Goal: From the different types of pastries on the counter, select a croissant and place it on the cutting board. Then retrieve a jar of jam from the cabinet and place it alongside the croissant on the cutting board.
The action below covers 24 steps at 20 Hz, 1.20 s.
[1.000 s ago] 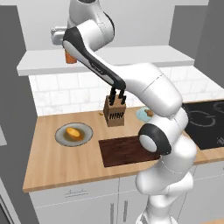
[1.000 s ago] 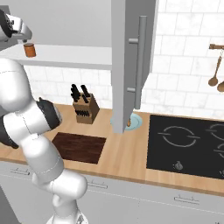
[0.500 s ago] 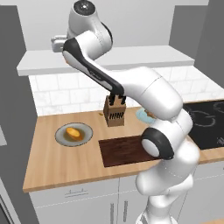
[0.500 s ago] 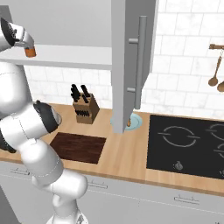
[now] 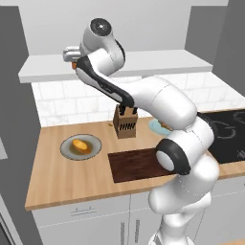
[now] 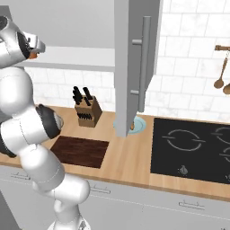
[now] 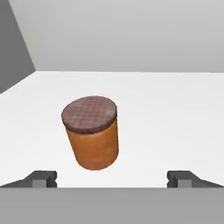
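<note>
The jar of jam (image 7: 92, 133), orange-brown with a dark brown lid, stands upright on the white cabinet shelf (image 5: 143, 62). My gripper (image 7: 112, 179) is open just in front of it, with the jar a little left of the middle of the gap and untouched. In the left base view the hand (image 5: 72, 51) is up at the shelf's left end and covers most of the jar (image 5: 74, 64). The dark cutting board (image 5: 139, 165) lies bare on the counter (image 5: 57, 177). A round yellow-orange bun (image 5: 80, 144) sits on a grey plate (image 5: 67, 149). The croissant is hidden.
A knife block (image 5: 125, 123) stands behind the board. A light blue plate (image 6: 138, 122) lies beside it, partly behind a tall grey panel (image 6: 134, 63). The black hob (image 6: 193, 148) is on the right, and wooden spoons (image 6: 221, 76) hang on the wall.
The hand has come down and in toward the jar on the shelf, hiding more of it in the base views. The jaws have stayed wide.
</note>
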Available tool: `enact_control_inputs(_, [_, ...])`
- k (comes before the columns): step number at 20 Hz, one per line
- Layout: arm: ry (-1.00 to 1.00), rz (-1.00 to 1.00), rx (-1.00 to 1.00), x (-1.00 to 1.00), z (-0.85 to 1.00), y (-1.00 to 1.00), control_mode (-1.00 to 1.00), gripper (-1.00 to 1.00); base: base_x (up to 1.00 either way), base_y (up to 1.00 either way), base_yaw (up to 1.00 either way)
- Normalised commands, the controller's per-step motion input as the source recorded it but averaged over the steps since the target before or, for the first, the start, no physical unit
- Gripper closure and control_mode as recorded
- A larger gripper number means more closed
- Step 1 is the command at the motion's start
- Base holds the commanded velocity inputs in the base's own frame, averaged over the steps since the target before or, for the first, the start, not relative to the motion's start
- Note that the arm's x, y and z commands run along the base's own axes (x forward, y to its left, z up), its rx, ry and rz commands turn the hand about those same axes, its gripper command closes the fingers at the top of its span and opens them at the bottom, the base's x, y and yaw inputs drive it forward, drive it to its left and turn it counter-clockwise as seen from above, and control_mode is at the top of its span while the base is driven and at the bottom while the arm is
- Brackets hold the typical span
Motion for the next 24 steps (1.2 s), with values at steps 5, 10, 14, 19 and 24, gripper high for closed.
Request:
enact_control_inputs(5, [0.0,0.0,0.0,0.27,0.51,0.12,-1.0,-1.0,0.0,0.0,0.0])
enact_control_inputs(10, [0.04,0.0,0.0,0.08,0.55,0.26,-1.0,-1.0,0.0,0.0,0.0])
enact_control_inputs(14, [0.12,0.0,0.02,0.0,0.1,0.18,-1.0,-1.0,0.0,0.0,0.0])
enact_control_inputs(19, [0.13,0.0,0.01,0.0,0.0,0.04,-1.0,-1.0,0.0,0.0,0.0])
enact_control_inputs(24, [0.04,0.0,0.01,0.0,-0.11,0.0,-1.0,-1.0,0.0,0.0,0.0])
